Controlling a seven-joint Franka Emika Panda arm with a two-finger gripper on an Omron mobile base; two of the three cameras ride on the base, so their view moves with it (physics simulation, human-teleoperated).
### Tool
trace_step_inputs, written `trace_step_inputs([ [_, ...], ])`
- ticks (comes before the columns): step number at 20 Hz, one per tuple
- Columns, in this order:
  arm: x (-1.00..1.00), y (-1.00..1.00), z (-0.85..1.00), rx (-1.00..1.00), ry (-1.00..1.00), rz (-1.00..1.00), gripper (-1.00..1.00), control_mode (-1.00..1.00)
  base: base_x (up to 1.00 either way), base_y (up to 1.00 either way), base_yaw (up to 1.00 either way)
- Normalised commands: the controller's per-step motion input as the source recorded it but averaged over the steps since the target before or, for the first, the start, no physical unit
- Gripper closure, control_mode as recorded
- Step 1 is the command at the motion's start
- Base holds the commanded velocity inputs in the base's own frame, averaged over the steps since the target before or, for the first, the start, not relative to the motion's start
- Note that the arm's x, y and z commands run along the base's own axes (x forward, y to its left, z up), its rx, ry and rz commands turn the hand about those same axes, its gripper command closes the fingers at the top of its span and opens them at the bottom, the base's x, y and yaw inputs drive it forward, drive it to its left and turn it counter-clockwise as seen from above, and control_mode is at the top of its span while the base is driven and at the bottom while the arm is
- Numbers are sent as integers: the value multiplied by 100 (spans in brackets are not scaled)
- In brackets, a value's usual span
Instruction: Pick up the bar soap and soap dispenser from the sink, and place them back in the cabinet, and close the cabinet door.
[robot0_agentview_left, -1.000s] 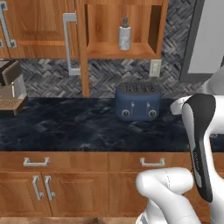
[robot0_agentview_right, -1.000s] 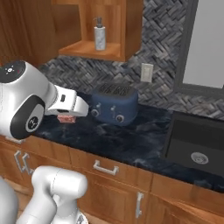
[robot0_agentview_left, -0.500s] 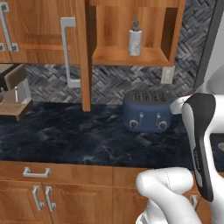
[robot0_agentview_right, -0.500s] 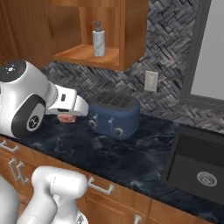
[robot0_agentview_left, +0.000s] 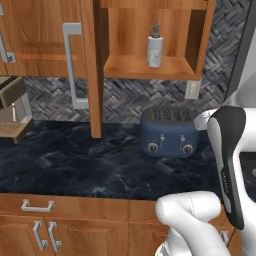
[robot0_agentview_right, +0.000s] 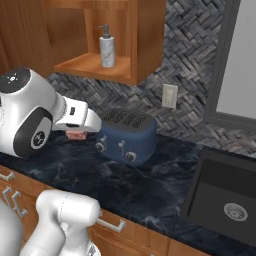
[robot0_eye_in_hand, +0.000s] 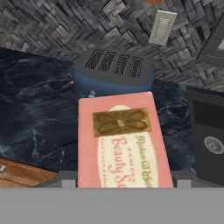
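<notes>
Soap is in our grip: the bar soap (robot0_eye_in_hand: 122, 144) sits pinched between the jaws of the gripper (robot0_agentview_right: 77, 135), above the counter (robot0_agentview_right: 150, 185) and just beside the toaster (robot0_agentview_right: 125, 136). The soap dispenser (robot0_agentview_left: 154, 46) stands already in the open cabinet (robot0_agentview_left: 155, 67). We judge the carrying step is in hand; next we must lift the low, level forearm up to that shelf.

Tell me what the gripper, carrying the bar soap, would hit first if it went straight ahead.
Probably the blue toaster: it sits just beyond the bar soap along the gripper's line, with the backsplash behind it. Depth is hard to judge.
</notes>
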Motion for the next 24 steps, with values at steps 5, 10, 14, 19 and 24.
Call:
trace_step_inputs([
  [5,0,0,0,0,0,0,100,100,35,0,0],
  [10,0,0,0,0,0,0,100,100,1,0,0],
  [14,0,4,2,-1,-1,0,100,-100,0,0,0],
  [19,0,30,29,-3,-5,0,100,-100,0,0,0],
  [24,0,34,49,-1,-4,0,100,-100,0,0,0],
])
